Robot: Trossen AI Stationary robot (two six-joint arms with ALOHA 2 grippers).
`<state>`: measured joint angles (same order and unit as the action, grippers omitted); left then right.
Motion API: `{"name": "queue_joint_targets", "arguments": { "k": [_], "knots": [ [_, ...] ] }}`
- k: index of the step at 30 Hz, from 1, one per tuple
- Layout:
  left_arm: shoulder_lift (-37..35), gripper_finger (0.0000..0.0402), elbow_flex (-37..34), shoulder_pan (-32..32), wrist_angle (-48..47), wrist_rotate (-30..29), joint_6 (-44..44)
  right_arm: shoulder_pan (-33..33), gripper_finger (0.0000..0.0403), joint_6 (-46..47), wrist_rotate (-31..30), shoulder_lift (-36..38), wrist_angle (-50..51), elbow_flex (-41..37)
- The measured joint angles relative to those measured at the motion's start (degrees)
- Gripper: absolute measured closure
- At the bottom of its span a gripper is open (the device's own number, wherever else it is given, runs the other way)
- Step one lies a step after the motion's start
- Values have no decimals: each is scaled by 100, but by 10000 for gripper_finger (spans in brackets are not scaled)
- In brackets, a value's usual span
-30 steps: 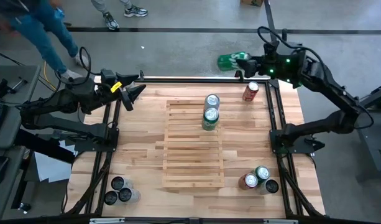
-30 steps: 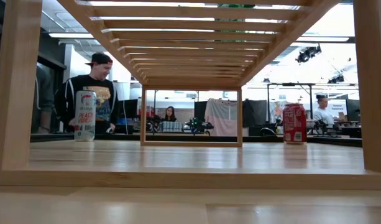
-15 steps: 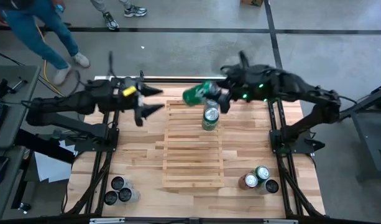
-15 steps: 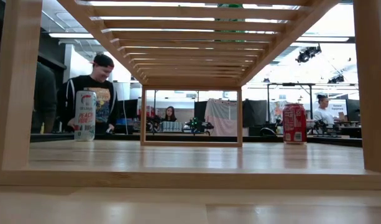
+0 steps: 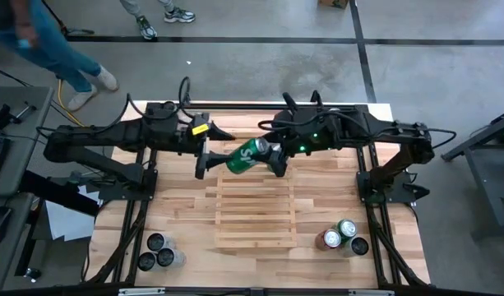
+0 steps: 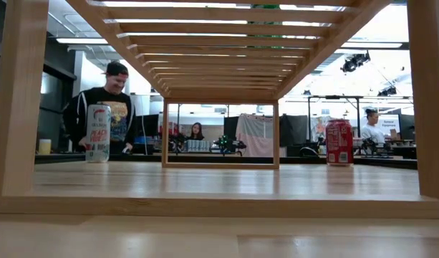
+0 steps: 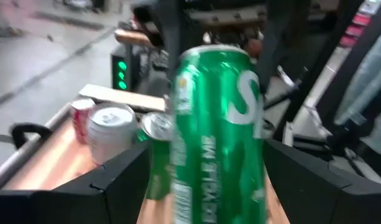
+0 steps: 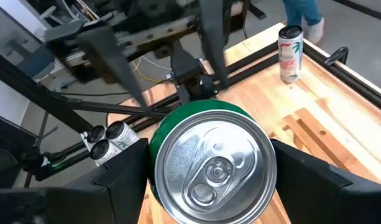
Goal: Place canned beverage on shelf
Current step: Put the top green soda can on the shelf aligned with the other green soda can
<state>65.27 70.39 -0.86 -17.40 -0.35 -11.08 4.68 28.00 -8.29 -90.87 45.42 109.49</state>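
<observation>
Gripping a green aluminium beverage can (image 5: 247,156), the right gripper (image 5: 272,155) is pinching it from the 3 o'clock side, can lying tilted in the air above the 12 o'clock end of the pale wooden slatted shelf (image 5: 256,205). Left gripper (image 5: 204,150) is sitting at the can's 9 o'clock end, its spread fingers (image 7: 115,180) flanking the can body; contact is unclear. In the right wrist view the can's silver top (image 8: 212,165) is facing the camera between the dark fingers (image 8: 125,174).
</observation>
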Motion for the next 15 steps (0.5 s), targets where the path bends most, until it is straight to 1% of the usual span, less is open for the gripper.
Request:
{"name": "queue_joint_targets", "arguments": {
  "k": [5,15],
  "knots": [
    [209,108,37,7,-182,502,-378,-1,123,-114,39,-32,15,4],
    [480,108,39,0,-147,738,-686,-1,125,-222,282,-77,-270,0]
  ]
}}
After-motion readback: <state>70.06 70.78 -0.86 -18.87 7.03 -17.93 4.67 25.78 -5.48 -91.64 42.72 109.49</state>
